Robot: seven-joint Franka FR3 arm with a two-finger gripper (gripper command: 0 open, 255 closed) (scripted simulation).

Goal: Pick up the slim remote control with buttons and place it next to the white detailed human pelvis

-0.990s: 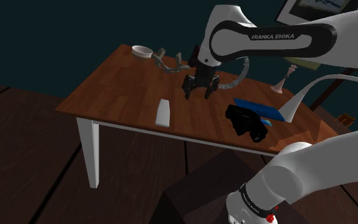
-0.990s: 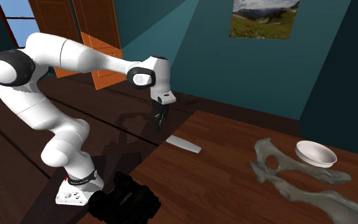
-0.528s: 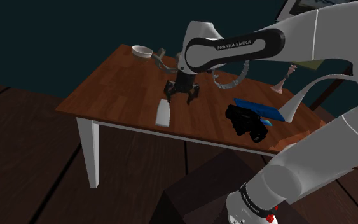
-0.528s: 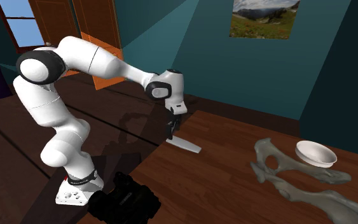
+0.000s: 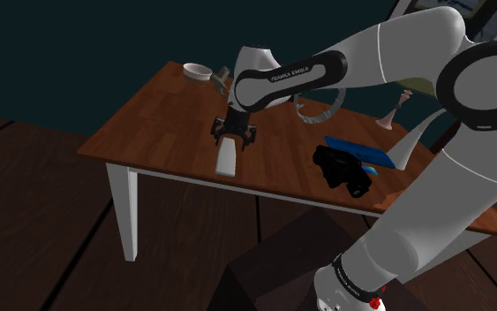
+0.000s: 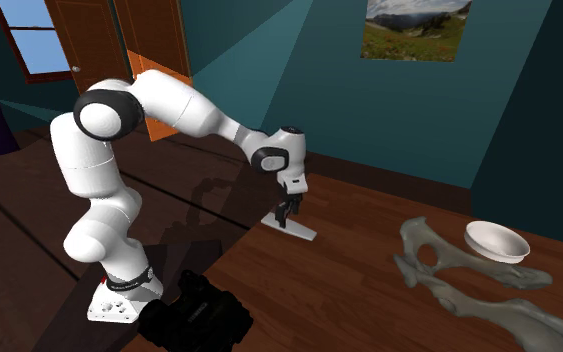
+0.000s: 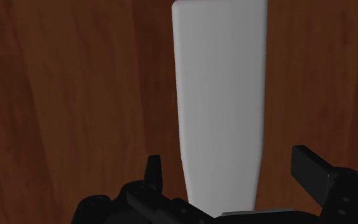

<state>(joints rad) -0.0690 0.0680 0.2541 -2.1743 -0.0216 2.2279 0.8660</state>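
Note:
The remote (image 5: 228,158) is a plain pale grey slab lying flat near the wooden table's front edge (image 5: 184,175). My gripper (image 5: 234,137) hangs just above its far end, open. In the wrist view the remote (image 7: 220,95) runs straight out from between the fingers, and the gripper (image 7: 230,167) straddles its near end with a gap on each side. In the second exterior view the gripper (image 6: 285,212) is low over the remote (image 6: 293,228). The grey-white pelvis (image 6: 449,280) lies further along the table; in the shoulder view my arm hides most of the pelvis (image 5: 221,76).
A white bowl (image 6: 496,241) sits beside the pelvis, at the table's far corner (image 5: 198,71). A black camera-like object (image 5: 343,172), a flat blue item (image 5: 357,151), a small pale stemmed figure (image 5: 396,108) and a curved white lamp arm (image 5: 423,132) occupy the shoulder view's right side.
The arm has swung toward the shoulder view's left and come down from mid-table to just over the remote. The fingers have stayed apart; the remote has not moved.

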